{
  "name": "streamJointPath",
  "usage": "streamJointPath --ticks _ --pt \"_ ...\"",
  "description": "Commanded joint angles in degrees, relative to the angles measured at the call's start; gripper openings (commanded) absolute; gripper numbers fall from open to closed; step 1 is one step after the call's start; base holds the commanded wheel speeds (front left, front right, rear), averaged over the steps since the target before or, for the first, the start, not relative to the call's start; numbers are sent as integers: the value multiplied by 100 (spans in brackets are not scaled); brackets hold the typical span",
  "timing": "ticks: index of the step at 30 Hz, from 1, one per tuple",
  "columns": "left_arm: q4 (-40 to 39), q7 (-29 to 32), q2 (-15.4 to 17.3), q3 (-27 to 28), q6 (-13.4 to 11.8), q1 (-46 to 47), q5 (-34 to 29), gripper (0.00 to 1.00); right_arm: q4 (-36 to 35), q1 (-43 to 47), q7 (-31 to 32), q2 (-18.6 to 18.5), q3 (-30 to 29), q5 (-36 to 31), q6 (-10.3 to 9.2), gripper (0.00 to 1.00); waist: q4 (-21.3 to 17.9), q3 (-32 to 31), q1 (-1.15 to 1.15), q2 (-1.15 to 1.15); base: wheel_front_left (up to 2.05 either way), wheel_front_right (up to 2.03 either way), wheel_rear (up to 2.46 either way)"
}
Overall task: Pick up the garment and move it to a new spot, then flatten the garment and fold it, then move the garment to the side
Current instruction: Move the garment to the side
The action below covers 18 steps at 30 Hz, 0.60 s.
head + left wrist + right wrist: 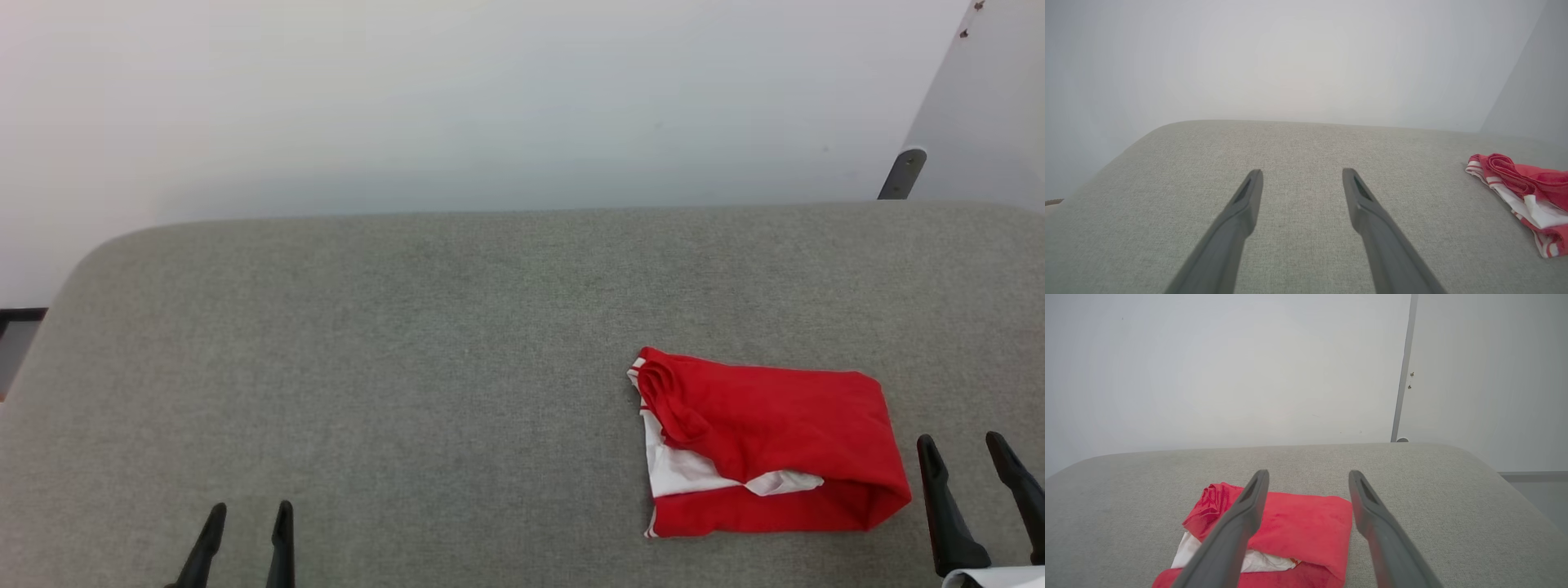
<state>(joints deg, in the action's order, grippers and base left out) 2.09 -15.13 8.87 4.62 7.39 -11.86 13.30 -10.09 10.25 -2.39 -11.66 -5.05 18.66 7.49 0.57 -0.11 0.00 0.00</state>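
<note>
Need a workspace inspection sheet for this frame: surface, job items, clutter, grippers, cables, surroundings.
Surface: grey fabric-covered surface with rounded corners, no stains seen.
Job's things: red garment, folded into a compact bundle with white fabric showing at its left and front, lying on the right part of the surface.
Clutter: nothing seen.
Grippers: left gripper open, empty, over bare fabric at the near left; right gripper open, empty, beside the garment's right edge.
Cables: nothing seen.
Surroundings: pale wall behind; pale panel at far right with a dark bracket at its base.
</note>
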Motion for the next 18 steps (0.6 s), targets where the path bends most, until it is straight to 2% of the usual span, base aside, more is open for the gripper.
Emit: streamJointPath --ticks 1,6,9,13,18 --pt "-19 5 -15 5 14 10 20 100 -36 -12 19 17 37 46 0 100 -16 31 0 0 0 0 0" --pt "-11 5 -37 -19 14 140 34 100 81 -365 217 -170 285 188 -1 100 -97 203 0 0 0 0 0" --pt "-2 5 -77 -65 14 287 79 100 306 -798 672 -402 398 372 0 100 -110 369 0 0 0 0 0" --pt "30 5 -63 -236 14 617 135 100 672 -1591 1733 -846 466 814 -1 100 -84 760 0 0 0 0 0" --pt "98 5 -19 -431 14 1052 170 100 1235 -2469 3384 -1300 473 1179 -1 100 -5 1198 0 0 0 0 0"
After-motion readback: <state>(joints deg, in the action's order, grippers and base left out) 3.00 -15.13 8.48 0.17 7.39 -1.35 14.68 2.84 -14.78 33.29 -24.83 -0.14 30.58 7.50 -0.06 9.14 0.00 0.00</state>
